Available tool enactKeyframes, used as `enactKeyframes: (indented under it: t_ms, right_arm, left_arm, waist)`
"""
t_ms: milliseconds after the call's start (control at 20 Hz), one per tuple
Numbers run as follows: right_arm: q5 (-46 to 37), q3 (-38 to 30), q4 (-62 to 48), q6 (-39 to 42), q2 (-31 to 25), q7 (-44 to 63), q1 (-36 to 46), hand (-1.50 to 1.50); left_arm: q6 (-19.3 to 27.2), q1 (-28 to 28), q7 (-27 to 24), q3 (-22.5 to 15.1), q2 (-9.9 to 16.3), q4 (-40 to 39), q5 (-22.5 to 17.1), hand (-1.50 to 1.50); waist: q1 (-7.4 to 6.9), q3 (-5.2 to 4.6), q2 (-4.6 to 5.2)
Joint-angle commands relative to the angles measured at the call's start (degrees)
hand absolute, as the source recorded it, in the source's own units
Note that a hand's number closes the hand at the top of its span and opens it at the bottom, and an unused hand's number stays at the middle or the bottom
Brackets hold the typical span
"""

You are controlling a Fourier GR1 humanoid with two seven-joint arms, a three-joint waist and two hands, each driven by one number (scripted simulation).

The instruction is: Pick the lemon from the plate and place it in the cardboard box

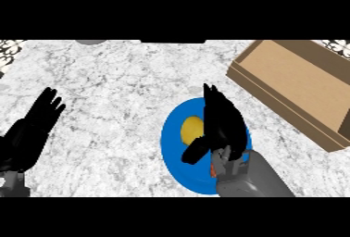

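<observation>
A yellow lemon [192, 129] lies on a blue plate [174, 152] at the counter's middle front. My right hand [224, 125] hovers over the plate just right of the lemon, fingers straight and pointing away, thumb [195, 150] spread out below the fruit. It covers part of the lemon's right side and holds nothing. The cardboard box [294, 88] stands open at the back right, its inside bare. My left hand [31, 129] rests open at the left edge, fingers up.
The speckled marble counter [116, 92] stretches between the plate and the left hand. A strip of counter separates the plate from the box's near wall [273, 109]. Dark shapes sit at the counter's far edge [171, 41].
</observation>
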State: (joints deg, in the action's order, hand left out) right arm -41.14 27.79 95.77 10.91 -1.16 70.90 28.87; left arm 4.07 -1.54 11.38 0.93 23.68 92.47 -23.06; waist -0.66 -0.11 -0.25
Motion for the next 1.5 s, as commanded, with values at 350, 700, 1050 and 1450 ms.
enactKeyframes:
  t_ms: [350, 700, 1050, 1450]
  right_arm:
    - [1.69, 0.91, -7.06, 0.65, 1.11, 12.09, 8.05, -1.50]
    - [1.76, 1.01, -8.94, 2.75, 1.11, 11.97, 8.42, -1.50]
    - [2.92, 3.77, -10.79, -0.52, 1.11, 13.73, 8.28, -1.50]
    - [3.30, 2.20, -13.48, 1.21, 1.11, 14.02, 9.25, -1.50]
  left_arm:
    - [-2.22, -0.72, -0.39, 1.49, -0.57, -2.23, -0.13, 0.00]
    - [-0.74, 0.10, -1.16, 0.10, -1.96, -0.67, 2.89, 0.00]
    - [0.87, -0.39, 2.37, -0.06, -2.60, 2.39, 2.97, 0.00]
    - [-2.04, 0.91, -1.08, 1.34, -2.75, -0.21, 2.69, 0.00]
  waist:
    - [-0.05, 0.04, 0.23]
    - [0.21, 0.04, 0.11]
    - [0.10, 0.09, -0.03]
    - [0.27, 0.04, 0.01]
